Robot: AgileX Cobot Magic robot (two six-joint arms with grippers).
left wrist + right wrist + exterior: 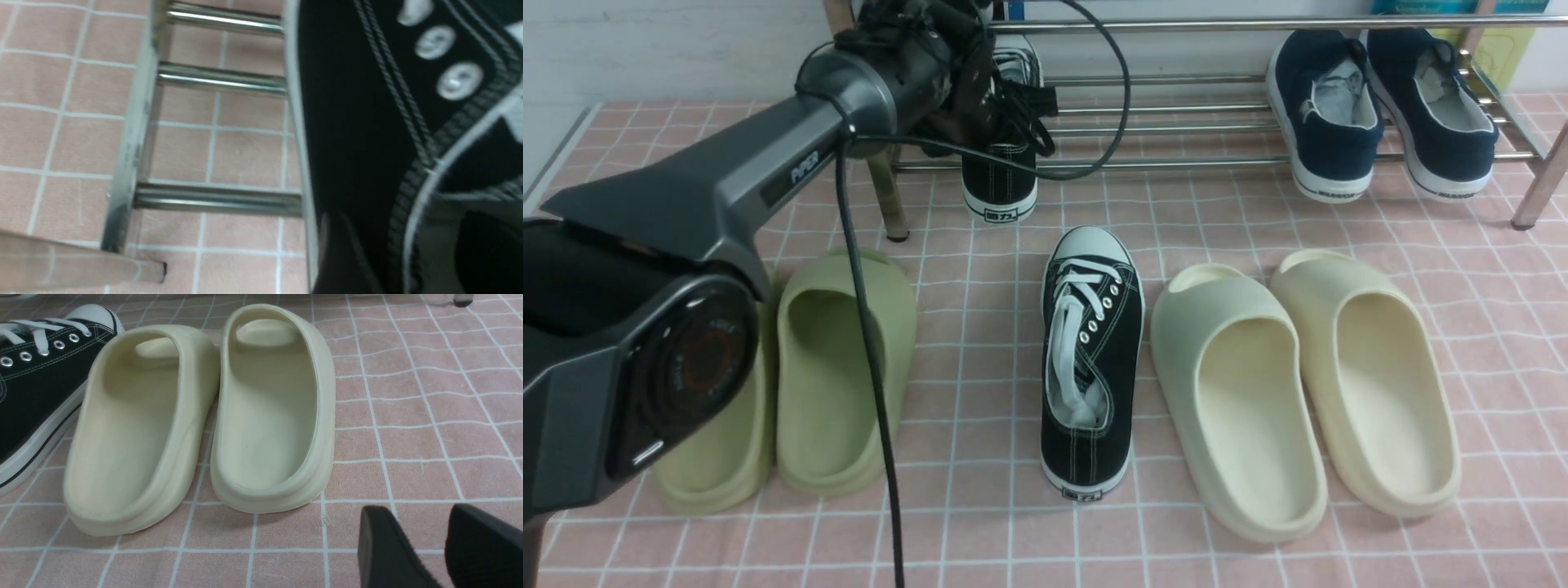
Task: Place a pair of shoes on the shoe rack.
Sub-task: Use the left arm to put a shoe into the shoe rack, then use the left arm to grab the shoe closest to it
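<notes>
The job is about half done. One black sneaker (1001, 184) sits on the lower tubes of the shoe rack (1176, 162), at the rack's left end, along the far edge of the tabletop (980, 523). Its mate (1090, 359) is not yet racked. It stands on its sole near the middle of the tabletop, between the olive slides (837, 367) and the cream slides (1233, 392), just beside the nearer cream one.

The racked sneaker lies with its long axis across the tubes, toe toward the back and heel toward the near edge. The heel pokes out past the front tube. The sneaker on the tabletop points the same way, with its white toe cap toward the rack and its heel toward the near edge. Its long axis runs near to far with a slight lean.

The left tool (992, 98) is at the racked sneaker, tight against its side in the left wrist view. I cannot tell whether it grips the canvas or stands free. The right tool (421, 522) hangs low by the cream slides, its jaws apart and empty.

The rack has free tubes between the racked sneaker and the navy shoes (1327, 114), so there looks to be room for the mate beside it.
</notes>
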